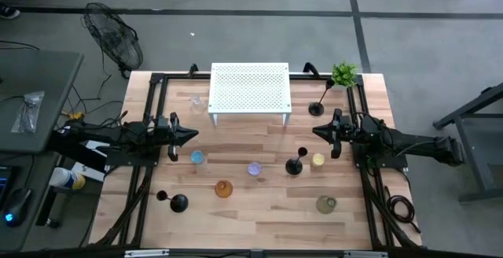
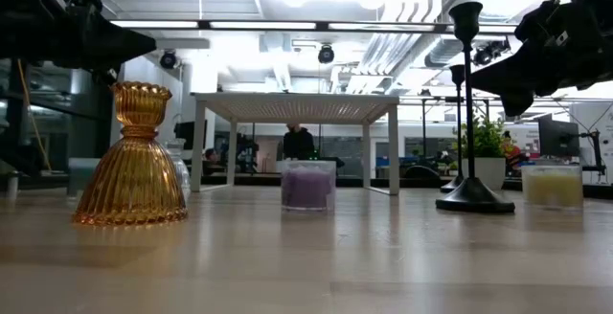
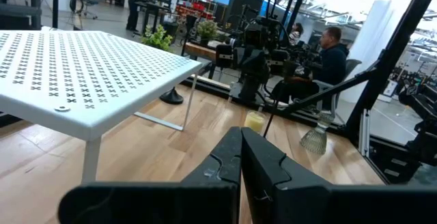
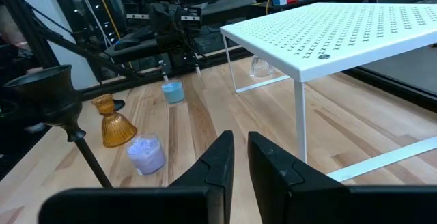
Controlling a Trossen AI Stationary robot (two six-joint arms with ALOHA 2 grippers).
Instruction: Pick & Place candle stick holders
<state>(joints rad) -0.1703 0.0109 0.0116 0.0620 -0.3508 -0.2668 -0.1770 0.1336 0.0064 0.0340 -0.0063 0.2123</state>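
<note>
1. The candle stick holders are scattered over the wooden table (image 1: 259, 211): one black candlestick (image 1: 294, 165) stands mid-table just beside the yellow glass holder (image 1: 317, 160), a second black candlestick (image 1: 316, 108) stands at the back near the potted plant (image 1: 343, 74), and a third black candlestick (image 1: 178, 203) sits at the front left.
2. The small glass pieces lie between them: a blue holder (image 1: 196, 157), a lilac holder (image 1: 254, 168), an amber ribbed holder (image 1: 224, 189), a smoky one (image 1: 326, 204) at the front right, and a clear one (image 1: 196, 100) beside the white perforated shelf (image 1: 250, 91).
3. Nothing is held. The left gripper (image 1: 189, 135) hovers over the table's left side, jaws shut and empty; the right gripper (image 1: 318, 130) hovers on the right, jaws likewise closed on nothing.
4. My guess is that a pick has not begun. To do it well, the nearer arm should open wide first, then come down on a thin stem squarely, since a tall candlestick looks easy to tip.
5. I can read no brand, label or writing on anything.
</note>
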